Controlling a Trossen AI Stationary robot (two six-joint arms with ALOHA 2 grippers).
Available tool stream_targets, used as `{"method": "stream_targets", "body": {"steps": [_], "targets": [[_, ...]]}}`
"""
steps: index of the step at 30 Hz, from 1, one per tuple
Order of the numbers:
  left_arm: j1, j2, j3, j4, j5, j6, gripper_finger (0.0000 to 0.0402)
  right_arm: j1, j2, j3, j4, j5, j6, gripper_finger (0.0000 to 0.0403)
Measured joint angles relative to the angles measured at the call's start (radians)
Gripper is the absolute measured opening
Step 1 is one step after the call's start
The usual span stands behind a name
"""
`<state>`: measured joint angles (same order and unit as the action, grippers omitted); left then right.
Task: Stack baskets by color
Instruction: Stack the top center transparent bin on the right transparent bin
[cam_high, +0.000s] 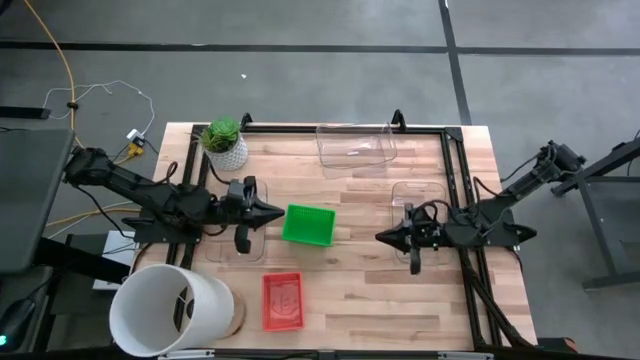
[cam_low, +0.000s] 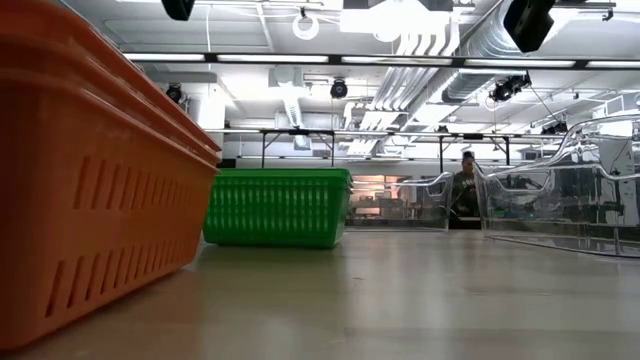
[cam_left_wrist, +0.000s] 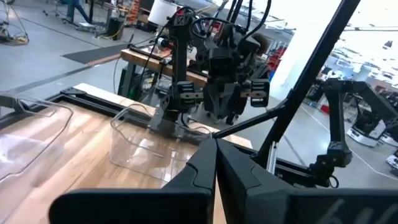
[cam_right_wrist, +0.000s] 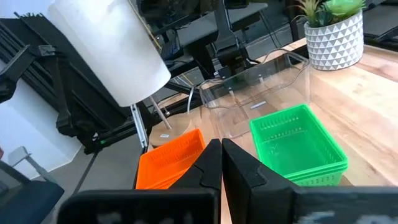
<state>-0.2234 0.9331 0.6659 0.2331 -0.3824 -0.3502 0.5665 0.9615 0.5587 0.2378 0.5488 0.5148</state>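
Note:
A green basket (cam_high: 308, 224) sits on its base mid-table, and a red basket (cam_high: 282, 300) lies near the front edge. Three clear baskets stand on the table: one at the far side (cam_high: 356, 148), one under my left arm (cam_high: 232, 240) and one under my right arm (cam_high: 420, 200). My left gripper (cam_high: 278, 213) is shut and points level toward the green basket from the left, just short of it. My right gripper (cam_high: 382, 237) is shut and points level at the green basket (cam_right_wrist: 298, 143) from the right, with a gap between them. Both hover above the table.
A white bucket (cam_high: 175, 310) stands upright at the front left corner, next to the red basket (cam_right_wrist: 171, 158). A potted plant (cam_high: 224, 143) stands at the far left. A black frame (cam_high: 455, 170) borders the far and side edges. Bare wood shows between the green basket and my right gripper.

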Motion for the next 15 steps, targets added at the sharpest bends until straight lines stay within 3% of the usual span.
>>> {"method": "stream_targets", "body": {"steps": [8, 15], "targets": [[0.001, 0.035, 0.000, -0.005, -0.077, 0.029, 0.0000, -0.039, 0.000, 0.000, 0.020, 0.000, 0.004, 0.0000], [0.028, 0.036, 0.000, -0.002, -0.077, 0.030, 0.0000, -0.085, 0.000, 0.000, 0.042, 0.000, 0.027, 0.0000]]}}
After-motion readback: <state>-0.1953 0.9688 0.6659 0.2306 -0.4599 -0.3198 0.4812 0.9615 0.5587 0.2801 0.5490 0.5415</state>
